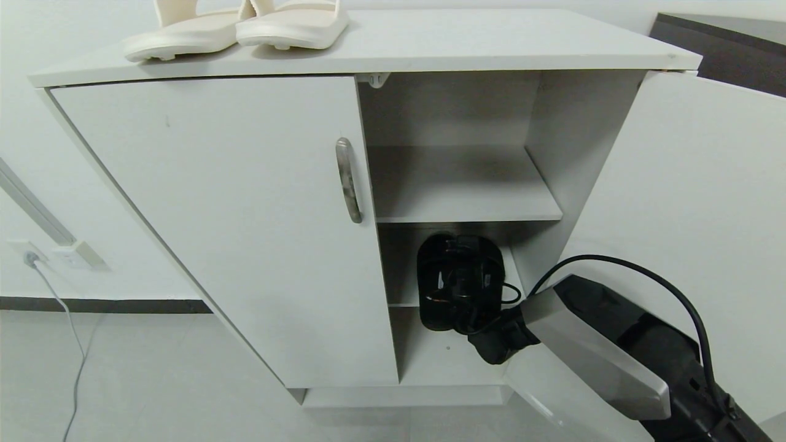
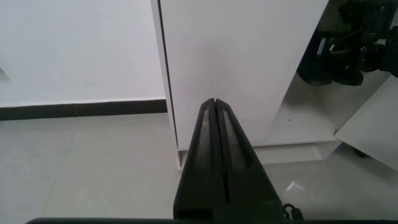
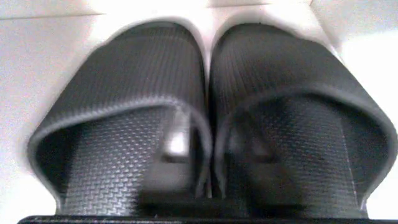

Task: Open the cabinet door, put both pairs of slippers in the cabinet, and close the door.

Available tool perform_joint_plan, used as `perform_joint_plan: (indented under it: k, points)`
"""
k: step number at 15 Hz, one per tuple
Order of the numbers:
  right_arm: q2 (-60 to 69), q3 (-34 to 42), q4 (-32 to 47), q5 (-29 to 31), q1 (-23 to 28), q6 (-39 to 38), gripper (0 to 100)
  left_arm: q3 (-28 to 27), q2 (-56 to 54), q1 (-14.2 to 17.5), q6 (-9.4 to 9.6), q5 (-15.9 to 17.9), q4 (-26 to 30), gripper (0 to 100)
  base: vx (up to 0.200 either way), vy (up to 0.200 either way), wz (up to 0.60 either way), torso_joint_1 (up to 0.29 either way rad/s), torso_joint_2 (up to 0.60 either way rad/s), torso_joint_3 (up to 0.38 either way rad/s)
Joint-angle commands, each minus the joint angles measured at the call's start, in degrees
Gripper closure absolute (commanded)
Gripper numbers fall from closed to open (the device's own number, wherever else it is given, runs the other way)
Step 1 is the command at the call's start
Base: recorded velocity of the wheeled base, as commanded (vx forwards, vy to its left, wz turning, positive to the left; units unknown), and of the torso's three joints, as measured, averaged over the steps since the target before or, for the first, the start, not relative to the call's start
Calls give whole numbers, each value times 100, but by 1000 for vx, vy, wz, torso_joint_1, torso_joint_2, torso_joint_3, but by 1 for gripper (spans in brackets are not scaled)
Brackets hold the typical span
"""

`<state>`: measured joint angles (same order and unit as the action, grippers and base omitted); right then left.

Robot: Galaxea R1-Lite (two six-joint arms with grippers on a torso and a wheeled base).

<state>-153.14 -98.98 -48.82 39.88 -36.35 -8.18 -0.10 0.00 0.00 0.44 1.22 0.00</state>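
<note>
Head view: a white box-shaped wooden cabinet (image 1: 430,43) fills the middle of the frame. Its left door (image 1: 233,233) is closed and carries a curved grey metal handle (image 1: 348,179) near the inner edge. Its right door (image 1: 694,215) stands swung open at the right of the frame. A pair of cream foam slippers (image 1: 239,27) lies side by side on the cabinet top at the upper left, toes just short of the front edge. In the open half, the upper shelf (image 1: 466,184) is bare. Below it, at lower centre, a pair of black rubber slippers (image 1: 457,279) sits inside the lower compartment. The right gripper (image 1: 476,322) comes in from the lower right and meets the near end of the black pair. Whether it is clamped on them or released cannot be told. A white wall socket (image 1: 27,255) with a grey cable is at the left edge.

Left wrist view: the left gripper (image 2: 214,109) is clenched, its two black fingers (image 2: 205,143) pressed flat together with nothing between them. It hangs over the pale tiled floor (image 2: 81,168), pointing toward the foot of the closed door. The black pair shows at the upper right, inside the cabinet.

Right wrist view: the black slippers lie close up, side by side and touching, their textured straps arched over ribbed soles. White cabinet surface (image 3: 37,74) surrounds them.
</note>
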Motion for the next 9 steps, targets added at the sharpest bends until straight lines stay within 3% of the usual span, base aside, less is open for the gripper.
perform_joint_plan:
  k: [1, 4, 9]
  points:
    - [30, 89, -13, -50, -12, 1, 0, 1, 9, 0, 0, 1, 0, 100, 0, 0, 0, 0, 0, 0]
    - [328, 625, -154, -59, -109, 1, 0, 1, 9, 0, 0, 1, 0, 100, 0, 0, 0, 0, 0, 0]
    - [1489, 2682, -1077, -32, -548, 9, 0, 1, 9, 0, 0, 1, 0, 100, 0, 0, 0, 0, 0, 0]
